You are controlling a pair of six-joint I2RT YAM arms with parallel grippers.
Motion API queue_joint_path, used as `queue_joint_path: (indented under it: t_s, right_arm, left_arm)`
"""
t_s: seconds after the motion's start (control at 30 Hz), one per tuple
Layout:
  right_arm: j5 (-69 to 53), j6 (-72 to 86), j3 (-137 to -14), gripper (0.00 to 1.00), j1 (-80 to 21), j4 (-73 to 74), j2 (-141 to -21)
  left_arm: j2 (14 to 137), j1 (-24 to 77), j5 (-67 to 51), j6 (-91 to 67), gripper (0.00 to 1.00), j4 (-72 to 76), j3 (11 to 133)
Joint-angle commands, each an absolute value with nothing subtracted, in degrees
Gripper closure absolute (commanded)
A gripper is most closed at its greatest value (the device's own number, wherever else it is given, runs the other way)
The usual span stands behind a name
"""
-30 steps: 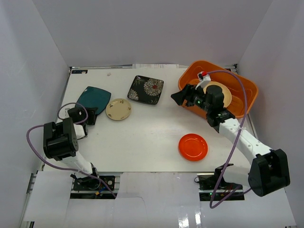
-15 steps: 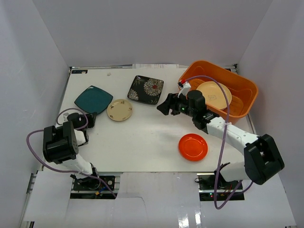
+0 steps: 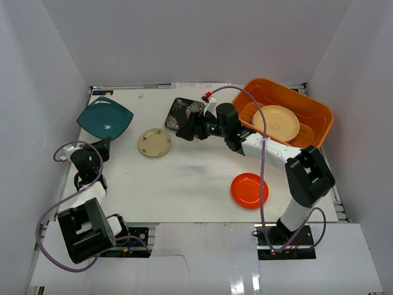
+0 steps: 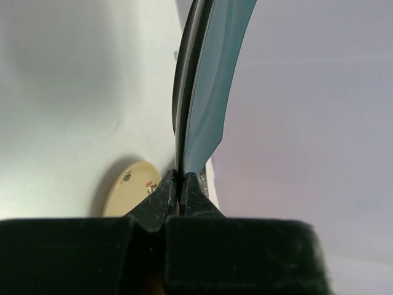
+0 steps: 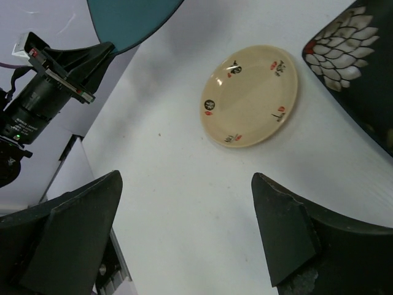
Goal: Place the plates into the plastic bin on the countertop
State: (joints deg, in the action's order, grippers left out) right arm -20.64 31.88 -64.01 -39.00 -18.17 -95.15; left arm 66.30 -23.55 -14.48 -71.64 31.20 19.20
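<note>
Countertop: the white countertop [image 3: 184,178], walled in white, carries the bin at its far right and three plates in the open.
Plastic bin: the orange plastic bin [image 3: 307,104] sits at the far right corner, angled to the table edge, with one plate inside.
Right gripper: the right gripper [image 3: 186,131] reaches across to the middle of the table; its jaws stand wide apart with nothing between them, high above the table by the near side of the flowered plate.
Left gripper: the left gripper [image 4: 182,187] is clamped tight on the edge of the teal plate, fingers pinching it from both faces.
Teal plate: the square dark teal plate [image 3: 105,117] is lifted clear of the surface at the far left, held by its near edge.
Flowered plate: the square black flowered plate [image 3: 177,112] lies flat at the far centre, partly hidden by the right arm.
Yellow plate: the round yellow plate [image 3: 276,123] rests flat on the bin floor.
Red plate: the round red plate [image 3: 249,190] lies near the front right, well apart from the others.
Beige plate: the round patterned beige plate [image 3: 153,142] lies between the teal plate and the flowered plate, touching neither.
</note>
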Motion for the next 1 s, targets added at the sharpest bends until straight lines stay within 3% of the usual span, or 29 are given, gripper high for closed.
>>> queue_joint_path:
  t_s: [0.0, 0.1, 0.33, 0.47, 0.6, 0.67, 0.77, 0.8, 0.9, 0.97]
  right_arm:
    - [-25.39, 35.23, -69.77, 0.07, -40.08, -21.09, -99.30]
    - [-25.14, 35.77, -74.08, 0.00, -40.08, -20.74, -101.68]
    - [-22.95, 32.18, -85.24, 0.06, -39.90, -12.77, -107.66]
    - [-17.85, 28.39, -87.20, 0.06, -37.45, -7.12, -108.02]
    - [-22.13, 28.65, -85.96, 0.00, -34.98, -7.21, -107.49]
    - [-24.77, 27.86, -85.87, 0.05, -34.63, -7.03, -107.40]
    - [-27.41, 28.73, -84.21, 0.21, -33.67, -7.56, -106.27]
    - [-27.07, 30.39, -81.68, 0.42, -33.31, -9.56, -105.48]
    - [-26.72, 34.17, -76.05, 0.82, -32.00, -15.01, -102.14]
    - [-27.50, 35.85, -74.01, 0.92, -30.59, -17.30, -99.86]
  left_arm:
    - [62.41, -24.17, -23.26, -73.91, 1.00, 39.46, 22.14]
    - [62.93, -24.08, -32.38, -74.53, 1.00, 39.46, 23.90]
    - [64.34, -22.86, -51.39, -75.41, 1.00, 41.04, 26.36]
    - [63.02, -17.25, -54.66, -72.43, 1.00, 37.37, 29.08]
    - [63.54, -11.52, -56.25, -70.58, 1.00, 36.30, 31.11]
    - [64.42, -8.89, -57.56, -70.23, 1.00, 36.56, 32.07]
    - [65.48, -6.43, -58.53, -68.65, 1.00, 35.08, 33.92]
    - [65.39, -6.16, -58.45, -67.95, 1.00, 34.63, 34.19]
    - [65.30, -5.98, -58.10, -67.06, 1.00, 33.23, 35.33]
    - [65.65, -5.98, -58.27, -66.80, 0.86, 32.35, 35.94]
